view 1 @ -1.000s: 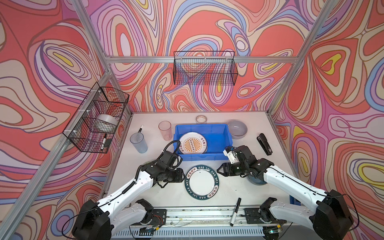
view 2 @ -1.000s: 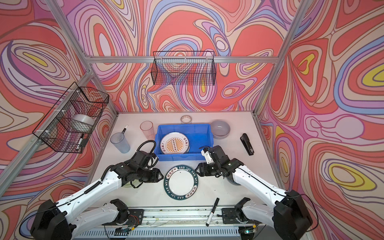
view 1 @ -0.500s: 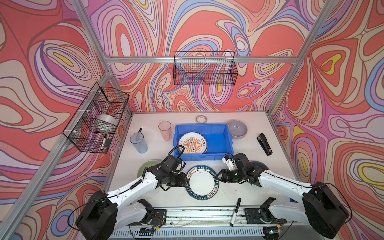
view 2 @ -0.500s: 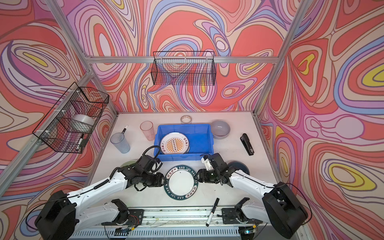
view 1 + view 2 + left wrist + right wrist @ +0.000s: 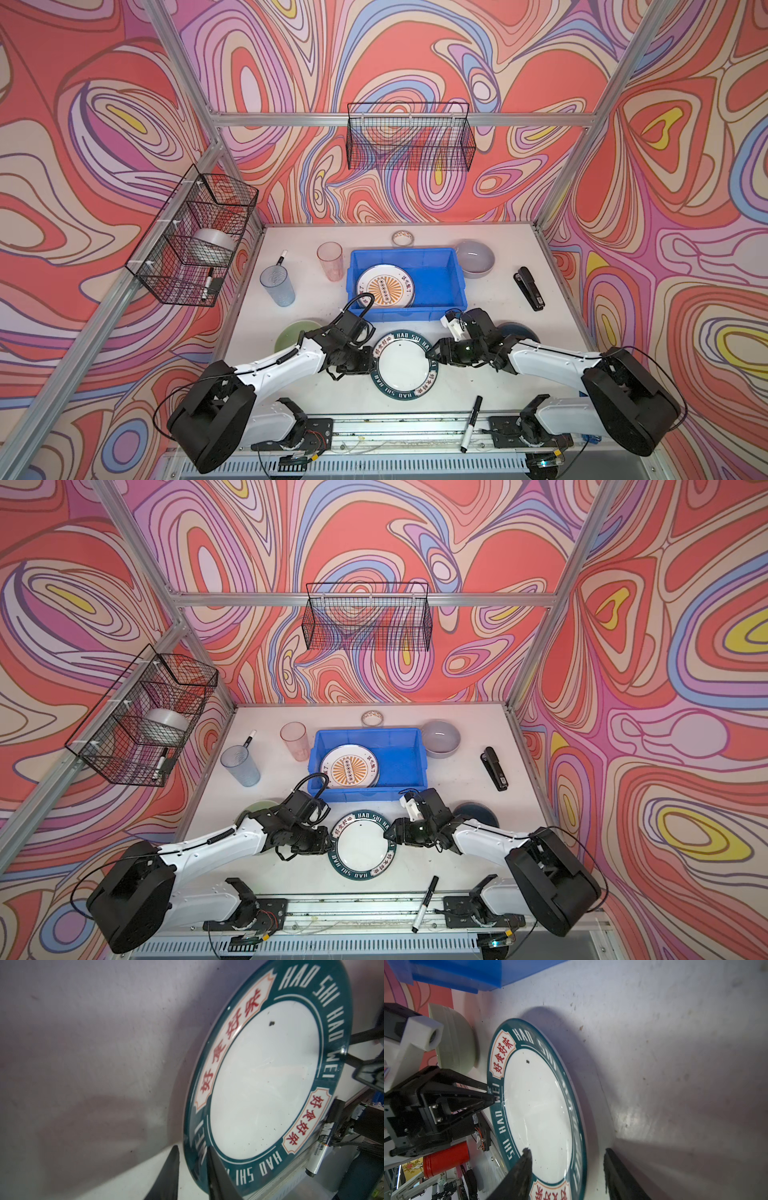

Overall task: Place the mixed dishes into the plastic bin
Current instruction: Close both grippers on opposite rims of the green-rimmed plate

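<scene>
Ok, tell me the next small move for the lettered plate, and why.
Probably close the right gripper on the rim of the lettered plate: its jaws stand open astride that rim, and the left gripper sits at the opposite edge.

A black stapler lies on the white table, a marker nearer front.

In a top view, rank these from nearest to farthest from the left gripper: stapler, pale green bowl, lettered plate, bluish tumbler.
1. lettered plate: right at the left gripper, its rim between the gripper's fingers.
2. pale green bowl: just behind the left arm, on the table's left.
3. bluish tumbler: farther back on the left.
4. stapler: across the table, far right.
</scene>
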Robot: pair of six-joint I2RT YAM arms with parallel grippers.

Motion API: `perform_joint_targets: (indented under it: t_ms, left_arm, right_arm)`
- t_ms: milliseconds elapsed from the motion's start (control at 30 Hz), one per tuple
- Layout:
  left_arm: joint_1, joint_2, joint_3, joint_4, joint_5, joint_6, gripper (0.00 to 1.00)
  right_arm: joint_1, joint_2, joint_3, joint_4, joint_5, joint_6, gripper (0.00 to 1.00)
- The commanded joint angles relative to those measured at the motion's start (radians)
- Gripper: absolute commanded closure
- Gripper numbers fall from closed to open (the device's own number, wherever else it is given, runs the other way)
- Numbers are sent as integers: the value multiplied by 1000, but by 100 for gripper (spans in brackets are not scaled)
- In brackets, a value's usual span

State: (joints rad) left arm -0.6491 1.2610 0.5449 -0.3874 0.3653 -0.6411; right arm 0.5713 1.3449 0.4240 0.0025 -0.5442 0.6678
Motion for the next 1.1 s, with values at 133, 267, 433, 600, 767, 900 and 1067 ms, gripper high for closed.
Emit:
perform_joint_targets:
  t_ms: [133, 267, 433, 600, 767, 900, 1067]
  left_arm:
    - [-6, 21, -20, 21, -52, -22, 80]
    - [-6, 39, -61, 46, -65, -35, 83]
    - [-6, 49, -68, 53, -80, -49, 86]
    - [-6, 43, -83, 62, -89, -58, 86]
    - [-6, 53, -101, 80, -93, -66, 87]
    - [-6, 64, -109, 94, -91, -73, 87]
    - [-7, 70, -114, 109, -83, -75, 86]
  right_arm:
    - [19, 56, 4, 94, -14, 31, 47]
    - [26, 74, 9, 121, -22, 43, 48]
    - [32, 85, 20, 124, -24, 50, 54]
    - [37, 84, 29, 117, -29, 52, 61]
    - [41, 79, 33, 111, -33, 56, 66]
    - [41, 78, 38, 106, -36, 56, 69]
    - [41, 63, 54, 72, -34, 46, 79]
